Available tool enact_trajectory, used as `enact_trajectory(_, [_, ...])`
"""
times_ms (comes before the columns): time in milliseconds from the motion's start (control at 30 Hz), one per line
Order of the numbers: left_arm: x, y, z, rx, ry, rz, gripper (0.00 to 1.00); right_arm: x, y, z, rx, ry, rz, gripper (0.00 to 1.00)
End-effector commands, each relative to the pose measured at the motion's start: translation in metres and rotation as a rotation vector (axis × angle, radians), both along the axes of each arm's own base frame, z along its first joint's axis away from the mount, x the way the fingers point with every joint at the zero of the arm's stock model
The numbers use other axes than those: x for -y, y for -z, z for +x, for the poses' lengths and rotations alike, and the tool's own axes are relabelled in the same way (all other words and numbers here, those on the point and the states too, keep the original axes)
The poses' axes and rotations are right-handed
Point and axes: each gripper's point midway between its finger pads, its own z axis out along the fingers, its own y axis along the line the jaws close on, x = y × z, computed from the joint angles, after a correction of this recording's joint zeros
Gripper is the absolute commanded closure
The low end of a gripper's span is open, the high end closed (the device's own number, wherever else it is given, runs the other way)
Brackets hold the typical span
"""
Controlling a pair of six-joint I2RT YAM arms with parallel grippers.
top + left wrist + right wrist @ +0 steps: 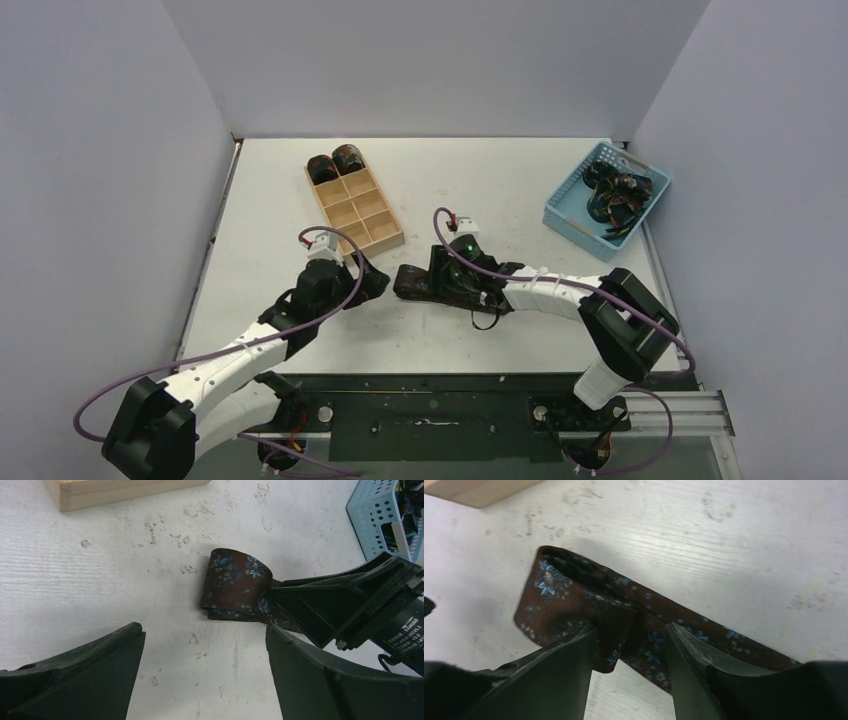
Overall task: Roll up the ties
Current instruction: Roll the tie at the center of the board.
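Locate the tie (413, 283) on the bare table (520, 190), between the two grippers and well apart from the wooden tray (365, 215) and the blue basket (575, 185). Read its long axis as roughly left to right in the overhead view: folded, partly rolled end toward the left arm, flat strip running off beneath the right arm, far end hidden. Treat the right gripper (631, 630) as the nearer one: set directly over the tie, jaws partly apart and straddling a raised fold just behind the rolled end, with fabric filling the gap between them; cannot tell whether clamped or merely resting. Treat the left gripper (204, 630) as empty: jaws spread wide, facing the rolled end from just beside it, not touching. Expect any further rolling to run along the long axis, toward the right arm. Note the material: thin, limp woven cloth, dark brown with small blue flowers, soft layers loosely stacked and likely to spring apart if released. Note the work surface: matt white, scuffed, flat.
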Motion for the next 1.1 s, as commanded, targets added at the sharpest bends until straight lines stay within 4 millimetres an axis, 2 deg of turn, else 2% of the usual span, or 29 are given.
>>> enact_trajectory(0, [0.015, -0.012, 0.009, 0.048, 0.045, -0.07, 0.11, 0.012, -0.003, 0.008, 0.022, 0.041, 0.033, 0.48])
enact_trajectory(100, [0.022, -0.012, 0.01, 0.049, 0.081, -0.082, 0.09, 0.014, 0.002, 0.005, 0.003, 0.031, 0.042, 0.48])
enact_trajectory(200, [0.03, -0.013, 0.012, 0.048, 0.12, -0.104, 0.02, 0.017, 0.004, 0.004, -0.001, 0.034, 0.055, 0.48])
enact_trajectory(500, [0.046, -0.019, 0.019, 0.08, 0.164, -0.243, 0.03, 0.024, 0.006, -0.002, 0.0, 0.032, 0.059, 0.48])
enact_trajectory(700, [0.073, -0.017, 0.025, 0.014, 0.289, -0.25, 0.0, 0.027, 0.011, -0.005, -0.01, 0.037, 0.066, 0.49])
enact_trajectory(733, [0.078, -0.014, 0.025, -0.006, 0.314, -0.253, 0.06, 0.027, 0.012, -0.006, -0.011, 0.038, 0.068, 0.49])
enact_trajectory(767, [0.081, -0.011, 0.027, -0.022, 0.326, -0.253, 0.07, 0.027, 0.013, -0.006, -0.013, 0.037, 0.071, 0.49])
enact_trajectory(1067, [0.099, 0.014, 0.036, -0.093, 0.391, -0.252, 0.13, 0.032, 0.018, -0.009, -0.025, 0.041, 0.076, 0.49])
